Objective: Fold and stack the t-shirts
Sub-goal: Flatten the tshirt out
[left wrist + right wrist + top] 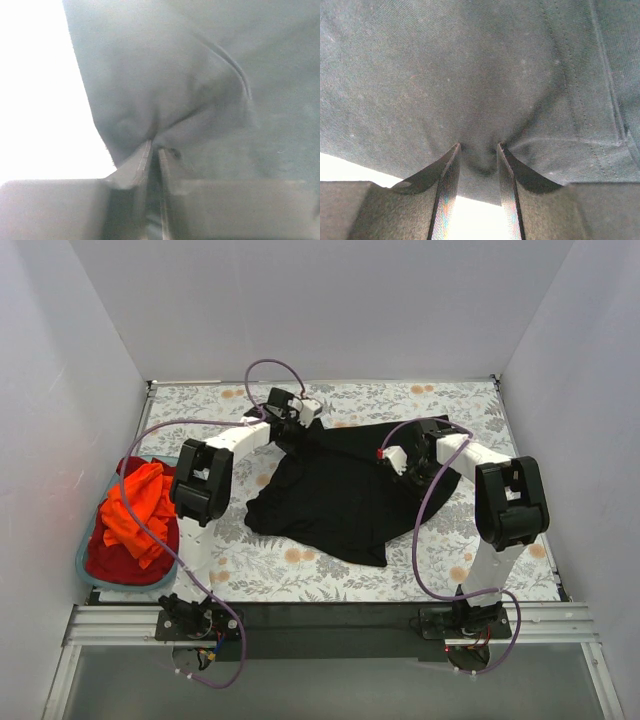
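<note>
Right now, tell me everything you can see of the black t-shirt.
The black t-shirt is plain, soft knit cloth with stitched hems, lying crumpled and unfolded mid-table on the floral tablecloth. The left gripper pinches its far-left edge and the right gripper its far-right part, puckering the fabric at both.

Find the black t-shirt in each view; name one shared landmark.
Top external: black t-shirt spread at frame centre.
Left wrist: fills most of the frame, pinched by left fingers.
Right wrist: fills upper frame, bunched between right fingers.
Shared landmark: the fingers' pinch points on the cloth.
</note>
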